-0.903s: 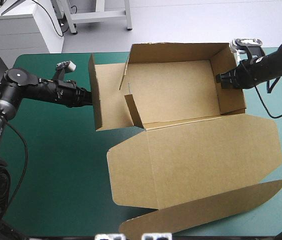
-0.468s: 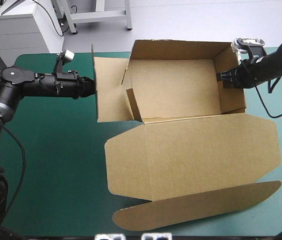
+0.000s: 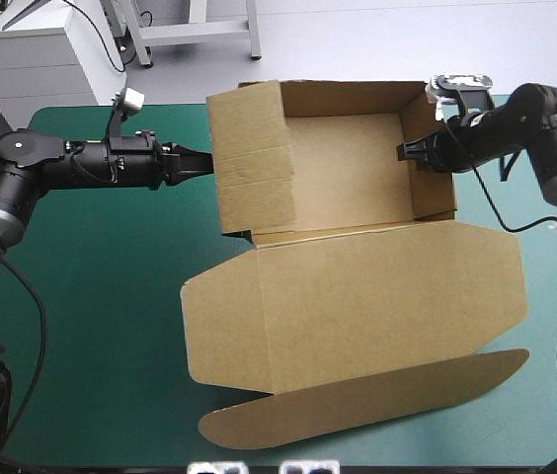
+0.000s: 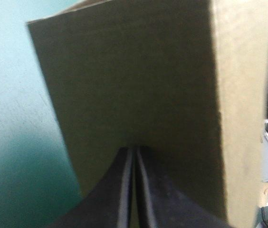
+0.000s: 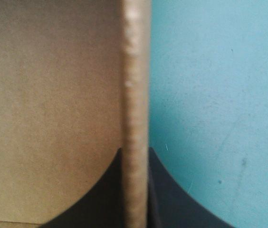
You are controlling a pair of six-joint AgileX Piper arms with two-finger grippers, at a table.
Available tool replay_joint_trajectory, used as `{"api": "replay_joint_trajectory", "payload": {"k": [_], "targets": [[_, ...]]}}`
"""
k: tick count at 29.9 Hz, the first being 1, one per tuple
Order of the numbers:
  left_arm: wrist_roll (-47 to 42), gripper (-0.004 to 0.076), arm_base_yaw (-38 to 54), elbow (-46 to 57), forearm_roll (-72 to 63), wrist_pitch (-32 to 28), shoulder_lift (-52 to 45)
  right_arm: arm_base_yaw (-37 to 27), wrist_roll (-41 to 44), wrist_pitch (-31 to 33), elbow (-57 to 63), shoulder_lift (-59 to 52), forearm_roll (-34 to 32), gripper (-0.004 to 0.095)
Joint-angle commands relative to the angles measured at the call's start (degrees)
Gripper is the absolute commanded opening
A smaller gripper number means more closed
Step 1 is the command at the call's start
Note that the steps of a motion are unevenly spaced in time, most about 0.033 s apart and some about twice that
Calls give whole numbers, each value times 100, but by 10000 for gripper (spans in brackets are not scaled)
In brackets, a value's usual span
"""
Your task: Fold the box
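Toward the table's far edge sits the box, lid flat; left gripper, closed empty, pushes the left wall, right gripper clamps the right wall. Best: push squarely, hold right side firm.

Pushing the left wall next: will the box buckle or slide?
Probably stiff: a wall of the box stands flat against the left gripper. Thin board, likely light, so it could slide, though the right gripper pinching the opposite wall should steady it.
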Motion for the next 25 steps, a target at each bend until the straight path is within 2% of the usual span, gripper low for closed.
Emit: {"api": "replay_joint_trajectory", "payload": {"k": [1, 6, 9, 15, 17, 25], "targets": [[10, 48, -150, -144, -509, 395, -285, 332, 343, -537, -155, -247, -132, -12], [-26, 126, -240, -144, -473, 395, -285, 516, 493, -627, -166, -247, -207, -12], [35, 223, -240, -165, -463, 395, -285, 516, 535, -603, -166, -247, -217, -12], [77, 553, -266, -166, -763, 395, -285, 516, 662, -628, -166, -257, -294, -12], [175, 627, -287, -177, -851, 395, -285, 516, 722, -658, -166, -257, -307, -12], [232, 642, -461, -191, -814, 329, -285, 516, 863, -687, -166, -257, -296, -12]]}}
